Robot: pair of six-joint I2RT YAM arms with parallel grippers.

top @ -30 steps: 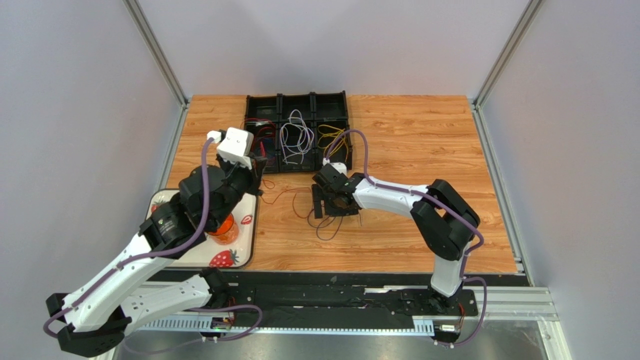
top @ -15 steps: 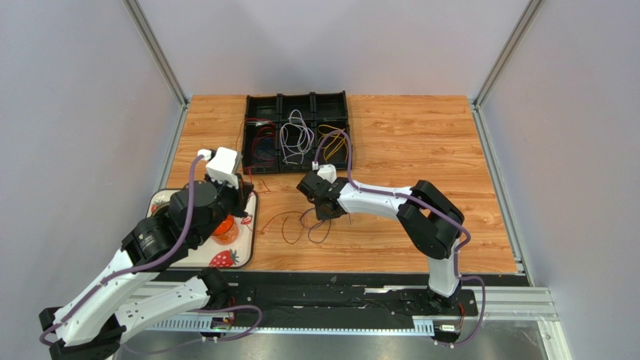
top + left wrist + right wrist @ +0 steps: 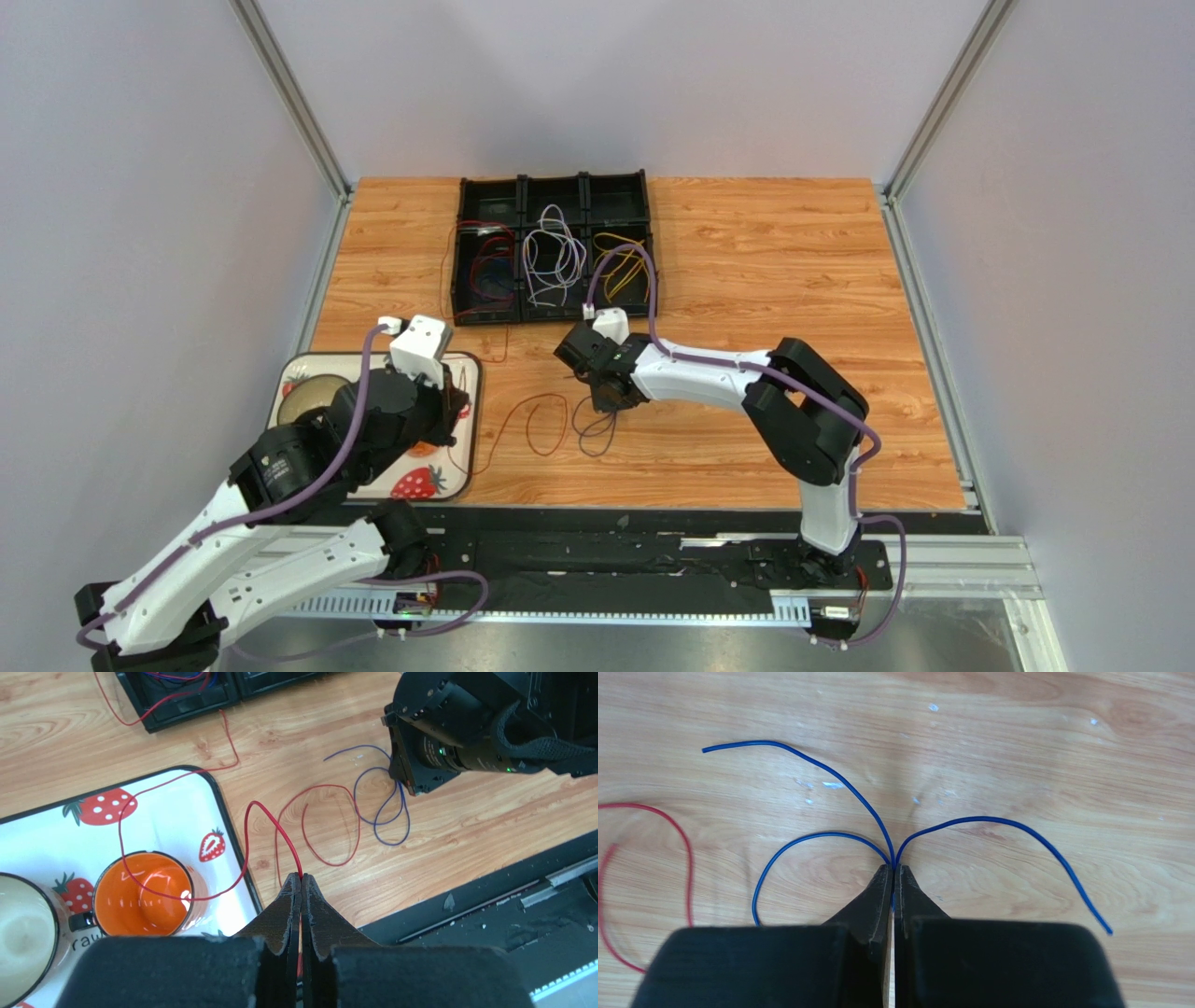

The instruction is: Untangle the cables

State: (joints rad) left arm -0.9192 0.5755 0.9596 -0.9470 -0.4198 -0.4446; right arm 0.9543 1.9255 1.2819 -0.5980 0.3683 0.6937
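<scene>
**Left gripper**: fingers pressed flat together, clamped on the red cable right at the tips. It hangs over the right side of the strawberry tray.

**Red cable:** it leaves the pinch and arcs up and left. It then drops across the tray and over the mouth of the orange mug. From there it climbs past the tray's far rim toward the black organizer box. I cannot tell where that end stops. A red loop also lies flat on the wooden table, just right of the pinch and between the two grippers. Same wire or a second one: cannot tell.

**Tray:** a cream cup stands just beside the orange mug, both upright.

**Right gripper**: clenched, with the blue cable nipped between the fingertips. It sits low over the middle of the table, in front of the organizer.

**Blue cable:** three strands fan out from the pinch.
- One runs long to the far left.
- One curls left and back.
- One arcs right to a free end.

All three lie on bare wood. From the left wrist view the blue loops sit just right of the red loop. Whether their edges touch or only come close is unclear.

**Organizer:** at the far side of the table, well apart from both grippers.
- The left compartment holds red and blue wires.
- The middle one holds white and lilac wires.
- The right one holds yellow wires.
</scene>
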